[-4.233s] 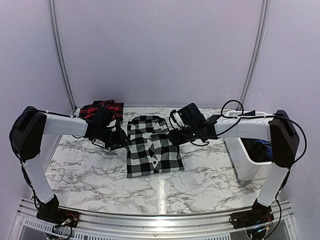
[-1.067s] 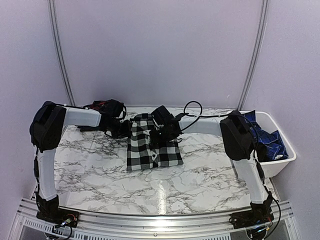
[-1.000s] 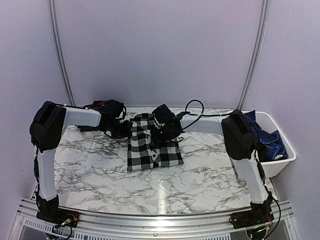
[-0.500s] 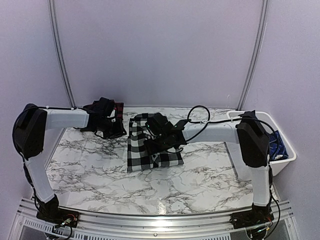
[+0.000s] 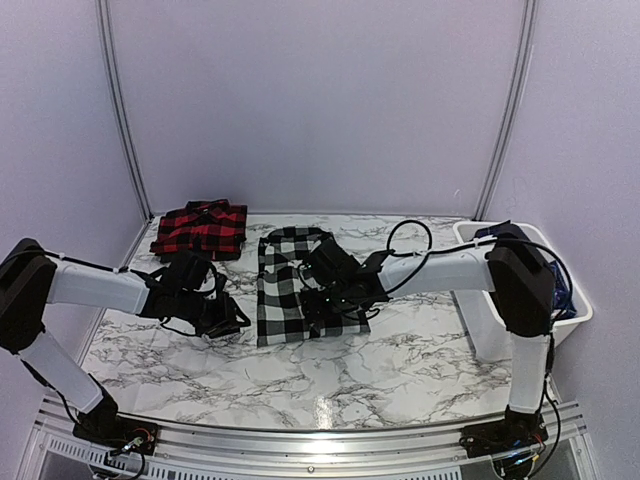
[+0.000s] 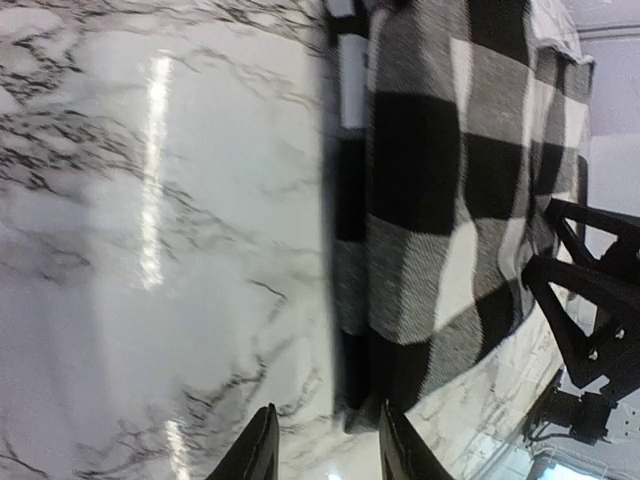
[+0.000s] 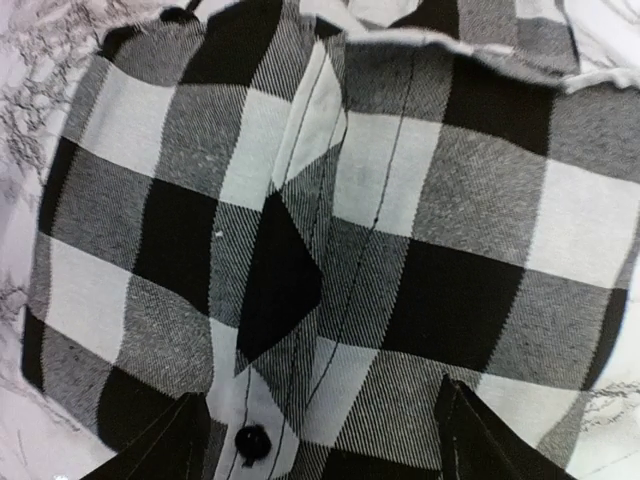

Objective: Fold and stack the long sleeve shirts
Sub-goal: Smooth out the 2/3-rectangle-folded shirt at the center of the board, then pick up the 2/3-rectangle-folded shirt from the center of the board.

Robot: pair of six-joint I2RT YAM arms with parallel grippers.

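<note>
Black-and-white shirt (image 5: 278, 300): folded to a rectangle, mid-table (image 5: 400, 370), large check, placket button showing. Red-and-black shirt (image 5: 200, 228): folded, far left corner. Left claw (image 6: 325, 455): spread, empty, beside the black-and-white shirt's edge. Right claw (image 7: 315, 440): spread wide over its cloth.

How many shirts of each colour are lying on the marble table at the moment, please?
Black-and-white check shirt: 1
Red-and-black check shirt: 1
Total: 2

the black-and-white shirt (image 5: 278, 290) lies folded flat right under me, centre; the red-and-black shirt (image 5: 200, 228) lies folded far-left, apart.
</note>
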